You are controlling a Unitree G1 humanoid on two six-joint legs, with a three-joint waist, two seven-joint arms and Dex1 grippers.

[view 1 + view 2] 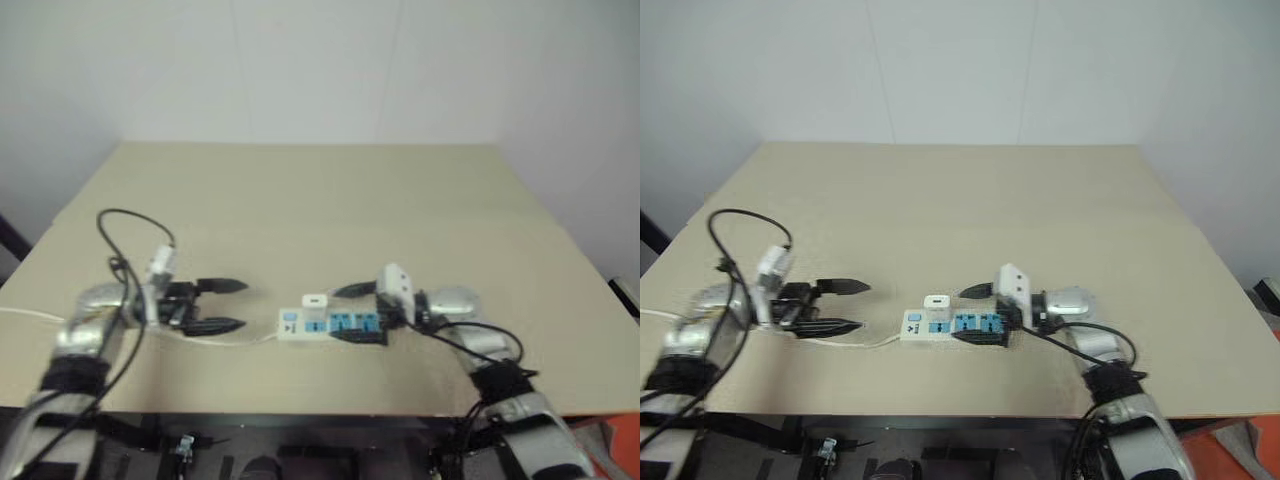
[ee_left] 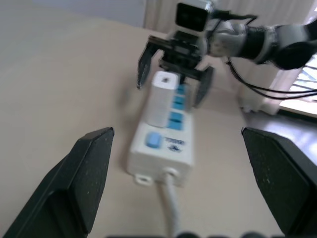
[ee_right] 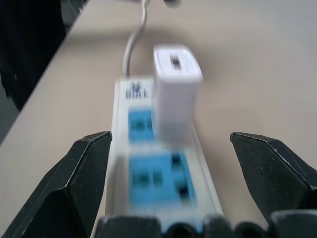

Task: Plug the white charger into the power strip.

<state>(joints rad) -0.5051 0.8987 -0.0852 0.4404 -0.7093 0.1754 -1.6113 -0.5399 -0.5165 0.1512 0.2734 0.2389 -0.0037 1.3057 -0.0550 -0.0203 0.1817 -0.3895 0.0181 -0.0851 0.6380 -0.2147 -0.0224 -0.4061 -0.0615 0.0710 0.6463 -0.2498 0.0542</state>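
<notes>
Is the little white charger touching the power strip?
Touching. In the left wrist view the white charger stands upright on the power strip, seated on a socket with no gap under it; both grippers sit open and clear of it.

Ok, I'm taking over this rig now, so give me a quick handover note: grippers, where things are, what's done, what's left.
Left gripper: open, holding nothing, off the cord end of the strip.
Right gripper: open, its fingers either side of the strip's other end, gripping nothing.
Charger: standing upright in a socket near the strip's cord end, no gripper on it.
Strip: lying flat near the table's front edge, between the grippers.
Done: the charger looks plugged in.
Left: probably only check that it is fully seated and pull the arms back.
</notes>
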